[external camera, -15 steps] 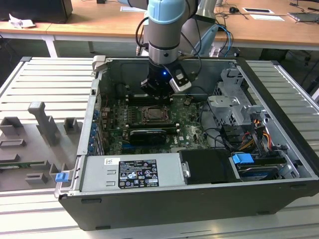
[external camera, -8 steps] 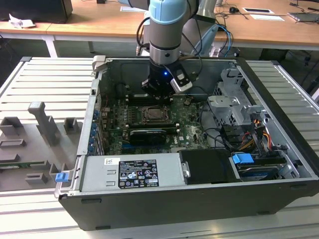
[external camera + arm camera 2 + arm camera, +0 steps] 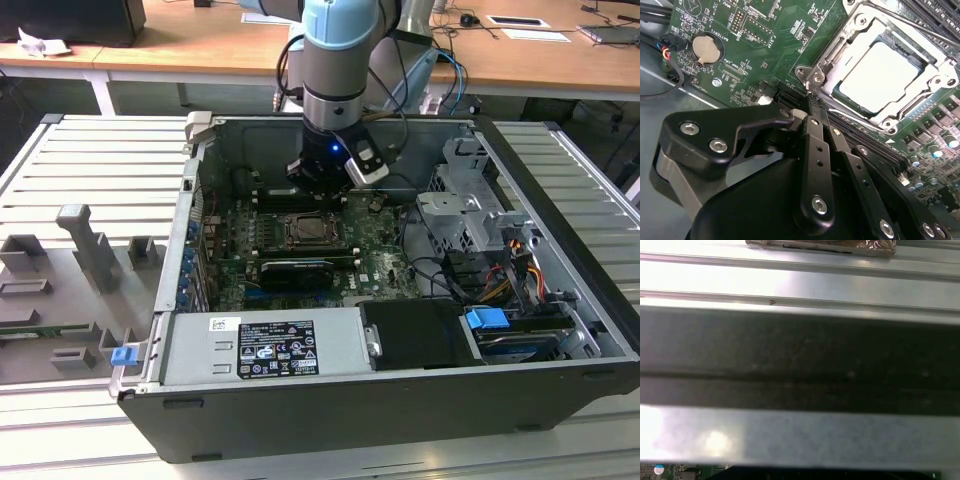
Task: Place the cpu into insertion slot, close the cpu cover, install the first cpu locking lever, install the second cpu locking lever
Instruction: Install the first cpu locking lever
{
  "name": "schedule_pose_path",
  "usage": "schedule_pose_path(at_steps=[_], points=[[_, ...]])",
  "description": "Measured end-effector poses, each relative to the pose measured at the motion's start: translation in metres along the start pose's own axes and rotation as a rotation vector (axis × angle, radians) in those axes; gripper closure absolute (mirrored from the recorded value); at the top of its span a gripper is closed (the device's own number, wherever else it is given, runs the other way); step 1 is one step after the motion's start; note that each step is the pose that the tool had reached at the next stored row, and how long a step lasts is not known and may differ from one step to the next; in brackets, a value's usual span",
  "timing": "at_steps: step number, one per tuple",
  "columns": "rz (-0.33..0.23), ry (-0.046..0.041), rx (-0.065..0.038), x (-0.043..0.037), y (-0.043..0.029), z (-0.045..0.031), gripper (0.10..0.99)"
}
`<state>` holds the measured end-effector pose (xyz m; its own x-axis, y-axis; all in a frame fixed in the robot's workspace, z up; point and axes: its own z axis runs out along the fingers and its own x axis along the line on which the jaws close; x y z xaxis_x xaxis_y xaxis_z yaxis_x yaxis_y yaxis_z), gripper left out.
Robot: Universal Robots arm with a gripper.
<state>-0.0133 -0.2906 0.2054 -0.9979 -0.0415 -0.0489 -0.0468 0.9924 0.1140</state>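
The gripper (image 3: 812, 102) sits inside the open case (image 3: 400, 420), low over the board (image 3: 775, 45), its fingers (image 3: 815, 145) drawn together with nothing between them and their tips just at the corner of the slot (image 3: 812, 77). The cpu (image 3: 880, 75) lies seated in the slot, its pale face showing through the window of the cover (image 3: 875, 117), which appears folded down over it. In the exterior view the arm (image 3: 335, 60) stands just behind the slot (image 3: 303, 232).

A thin lever (image 3: 920, 25) runs along the far side of the frame; whether it is latched cannot be told. The near-side lever is not clearly made out behind the fingers.

Risks, as judged from this position:
- The tips rest very close to the frame's corner screw (image 3: 816, 78) and to a black connector (image 3: 790, 92) on the board; a sideways slip could scrape board parts or bend the connector
- If the cover is not fully flat, pressing a lever could load the cpu unevenly and harm the contacts beneath
- Closed fingers offer a narrow pushing face; a thin wire lever could spring off it and snap back
- The memory slots (image 3: 935, 12) lie just beside the frame and could be struck on a wide sweep
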Motion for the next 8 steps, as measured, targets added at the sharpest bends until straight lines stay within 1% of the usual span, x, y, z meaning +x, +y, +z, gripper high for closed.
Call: schedule_pose_path(at_steps=[3,8], points=[[0.0,0.0,0.0,-0.0008,0.0,0.0001,0.98],[0.0,0.0001,0.003,-0.0017,-0.0001,0.0001,0.98]])
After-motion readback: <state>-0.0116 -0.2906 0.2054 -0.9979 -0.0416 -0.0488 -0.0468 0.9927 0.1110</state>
